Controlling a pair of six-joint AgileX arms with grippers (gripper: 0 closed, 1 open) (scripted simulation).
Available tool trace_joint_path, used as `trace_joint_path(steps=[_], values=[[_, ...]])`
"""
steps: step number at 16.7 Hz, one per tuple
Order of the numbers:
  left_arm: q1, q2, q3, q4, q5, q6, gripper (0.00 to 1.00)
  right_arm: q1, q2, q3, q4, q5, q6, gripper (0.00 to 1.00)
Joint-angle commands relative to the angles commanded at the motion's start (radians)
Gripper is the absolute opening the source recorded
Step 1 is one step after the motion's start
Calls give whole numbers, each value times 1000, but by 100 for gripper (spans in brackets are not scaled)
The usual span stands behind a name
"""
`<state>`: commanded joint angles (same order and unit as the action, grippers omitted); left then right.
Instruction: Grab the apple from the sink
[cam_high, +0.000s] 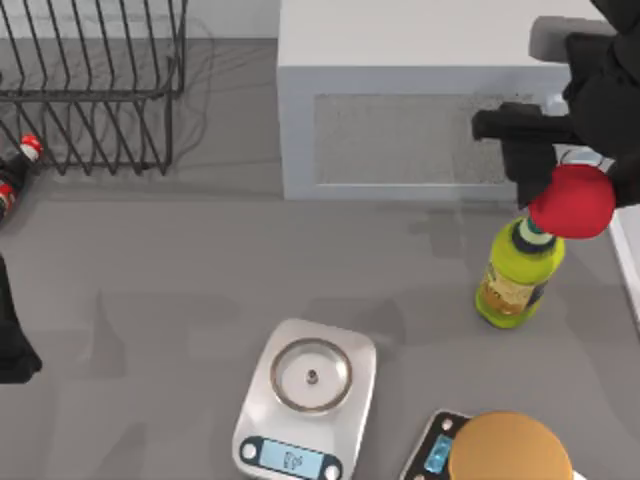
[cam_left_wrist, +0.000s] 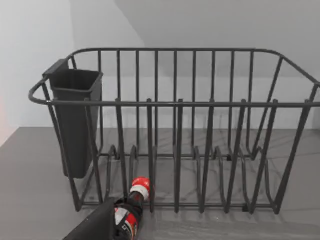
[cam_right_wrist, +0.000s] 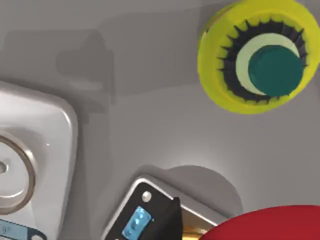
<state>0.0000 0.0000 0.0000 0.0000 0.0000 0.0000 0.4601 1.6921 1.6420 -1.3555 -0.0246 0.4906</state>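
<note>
One end effector is at work: my right end effector (cam_high: 560, 170), at the top view's right edge, pinches the small, smooth, bright red round apple (cam_high: 571, 201) and carries it in the air, clear of the white box-shaped sink (cam_high: 400, 60). In the top view the apple overlaps the cap of the upright yellow-green plastic bottle (cam_high: 517, 275); in the right wrist view the bottle (cam_right_wrist: 257, 55) lies well below. Nearer the desk's (cam_high: 150, 280) front edge stand a silver round-plate kitchen scale (cam_high: 306, 400) and a second scale carrying a tan round disc (cam_high: 510, 450). I judge the grab done and the lift under way; only holding steady is left. My left arm is parked at the left, facing the dark wire dish rack (cam_left_wrist: 175, 130); I cannot tell how its fingers stand.
</note>
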Motion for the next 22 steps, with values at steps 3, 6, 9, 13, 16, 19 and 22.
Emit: trace_joint_path(steps=[3,6,9,13,16,19,22], values=[[0,0,0,0,0,0,100,128,-14,-126,2,16,116,0],[0,0,0,0,0,0,100,162,-12,-176,-1,25,143,0],[0,0,0,0,0,0,100,162,-12,-176,-1,25,143,0],[0,0,0,0,0,0,100,158,-42,-156,-14,30,151,0],[0,0,0,0,0,0,100,159,-106,-187,38,45,166,0],[0,0,0,0,0,0,100,164,-107,-303,182,48,173,0],[0,0,0,0,0,0,100,152,-22,-434,344,46,163,0]])
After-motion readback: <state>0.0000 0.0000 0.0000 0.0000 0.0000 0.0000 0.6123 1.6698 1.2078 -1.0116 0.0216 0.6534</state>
